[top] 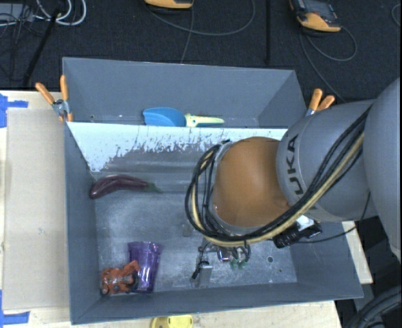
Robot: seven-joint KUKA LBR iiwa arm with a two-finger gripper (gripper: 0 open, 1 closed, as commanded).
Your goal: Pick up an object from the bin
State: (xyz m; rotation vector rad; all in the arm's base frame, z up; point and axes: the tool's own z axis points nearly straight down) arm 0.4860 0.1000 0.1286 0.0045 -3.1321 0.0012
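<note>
The pincer (pixel 218 257) is seen low over the floor of the bin (pixel 187 91), spread or pressed together cannot be told, and nothing is seen gripped, so the pick is judged undone, a purple cup (pixel 145 265) and orange toy (pixel 119 279) lying nearest, at the near-left corner.

A blue scoop (pixel 164 117) with a pale yellow-green handle is seen at far centre. A dark purple eggplant (pixel 119 184) is laid to the left, pointing left to right. At near left, a purple cup (pixel 145 265) is pressed against an orange toy figure (pixel 119 279). White cables (pixel 71 5) are coiled at far left.
</note>
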